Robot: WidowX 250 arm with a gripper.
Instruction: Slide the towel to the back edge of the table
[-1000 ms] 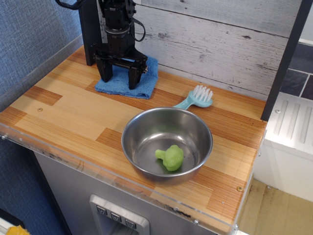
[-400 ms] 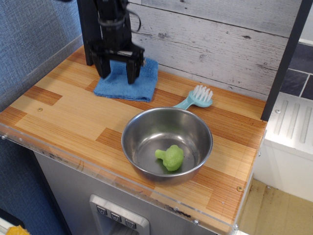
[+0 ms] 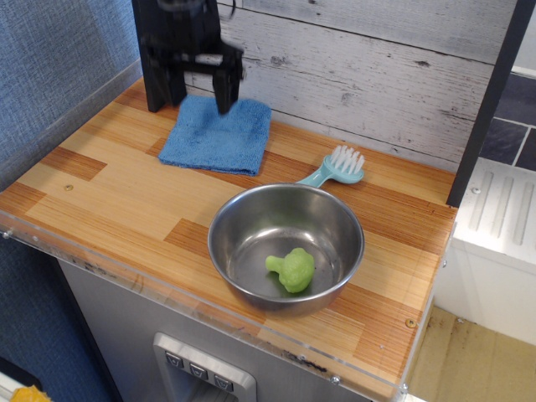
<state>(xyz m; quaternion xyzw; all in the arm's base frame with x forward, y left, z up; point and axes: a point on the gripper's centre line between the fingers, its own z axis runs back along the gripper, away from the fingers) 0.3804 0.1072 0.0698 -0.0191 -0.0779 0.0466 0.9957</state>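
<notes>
end effector (image 3: 201,90) lifted higher, towel (image 3: 218,134) uncovered

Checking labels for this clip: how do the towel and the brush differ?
The towel is deep blue, flat and roughly square; the brush is pale teal, slim, with white bristles. The towel lies under the gripper; the brush lies beside the bowl. Both rest on the table near the wall.

gripper (image 3: 199,90) motion-blurred, upper arm cut off by top edge; towel (image 3: 218,134) back edge partly hidden behind fingers; table (image 3: 109,193) front-right corner partly cropped.
</notes>
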